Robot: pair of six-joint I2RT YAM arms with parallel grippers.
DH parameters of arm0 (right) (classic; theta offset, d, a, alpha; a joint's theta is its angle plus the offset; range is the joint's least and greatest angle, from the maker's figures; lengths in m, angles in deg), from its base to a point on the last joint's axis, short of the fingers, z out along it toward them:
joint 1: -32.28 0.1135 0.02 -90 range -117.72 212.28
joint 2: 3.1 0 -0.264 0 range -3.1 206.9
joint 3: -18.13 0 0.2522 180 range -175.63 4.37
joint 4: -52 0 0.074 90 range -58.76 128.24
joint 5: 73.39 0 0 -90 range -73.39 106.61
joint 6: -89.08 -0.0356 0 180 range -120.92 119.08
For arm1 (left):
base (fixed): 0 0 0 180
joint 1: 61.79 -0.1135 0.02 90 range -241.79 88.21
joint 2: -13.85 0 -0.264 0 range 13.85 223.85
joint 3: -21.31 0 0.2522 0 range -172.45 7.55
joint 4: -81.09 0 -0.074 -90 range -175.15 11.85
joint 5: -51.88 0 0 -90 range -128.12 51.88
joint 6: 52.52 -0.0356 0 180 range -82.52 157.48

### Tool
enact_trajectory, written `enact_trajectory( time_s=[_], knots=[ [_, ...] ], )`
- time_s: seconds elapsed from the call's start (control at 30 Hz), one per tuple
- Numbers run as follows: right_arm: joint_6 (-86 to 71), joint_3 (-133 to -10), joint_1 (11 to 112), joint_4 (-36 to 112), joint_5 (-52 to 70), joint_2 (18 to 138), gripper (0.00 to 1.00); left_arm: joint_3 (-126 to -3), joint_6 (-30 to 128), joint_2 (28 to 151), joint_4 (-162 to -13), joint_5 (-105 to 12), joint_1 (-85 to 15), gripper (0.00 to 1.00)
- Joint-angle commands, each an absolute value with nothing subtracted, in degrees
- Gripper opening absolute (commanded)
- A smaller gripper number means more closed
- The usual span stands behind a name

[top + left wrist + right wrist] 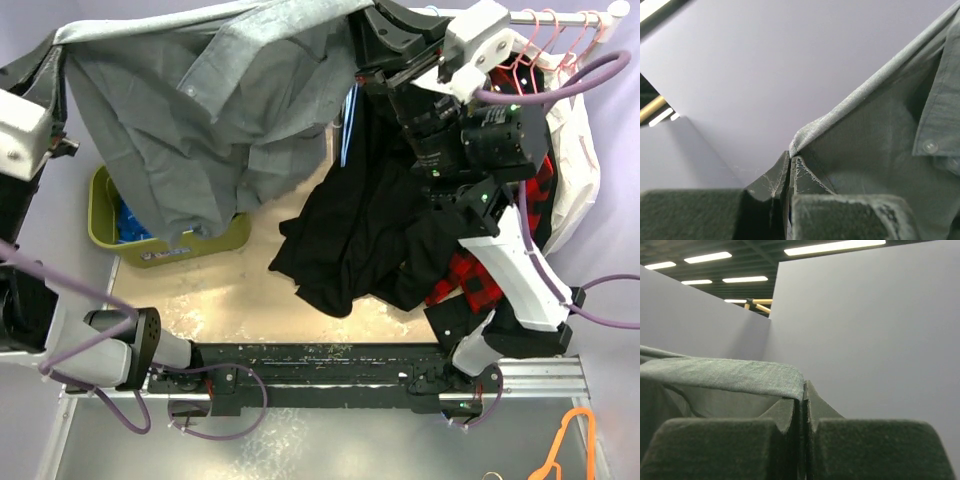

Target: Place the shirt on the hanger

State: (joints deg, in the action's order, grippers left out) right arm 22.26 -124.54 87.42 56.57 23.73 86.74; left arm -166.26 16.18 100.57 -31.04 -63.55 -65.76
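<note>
My left jaws are squeezed shut on one edge of the grey shirt (880, 165). My right jaws are squeezed shut on another edge. The shirt hangs stretched between them, high over the counter (230, 295) and the green bin (100, 225).

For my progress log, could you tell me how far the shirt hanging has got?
Done: the shirt is lifted and spread between both arms. In hand: the left claw and right claw are each shut on a fabric edge. To do: the hanger, seen only as thin blue lines beside the shirt, is not inside it yet.
</note>
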Motion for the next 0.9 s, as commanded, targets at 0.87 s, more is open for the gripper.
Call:
enact_trajectory(
  time_s=[0.87],
  knots=[
    [-40.7, -40.8, 75.1, 60.5, 20.3, 68.8, 0.0, -78.7, 25.7, 105.9, -52.3, -58.9, -56.4, 0.0]
  ],
)
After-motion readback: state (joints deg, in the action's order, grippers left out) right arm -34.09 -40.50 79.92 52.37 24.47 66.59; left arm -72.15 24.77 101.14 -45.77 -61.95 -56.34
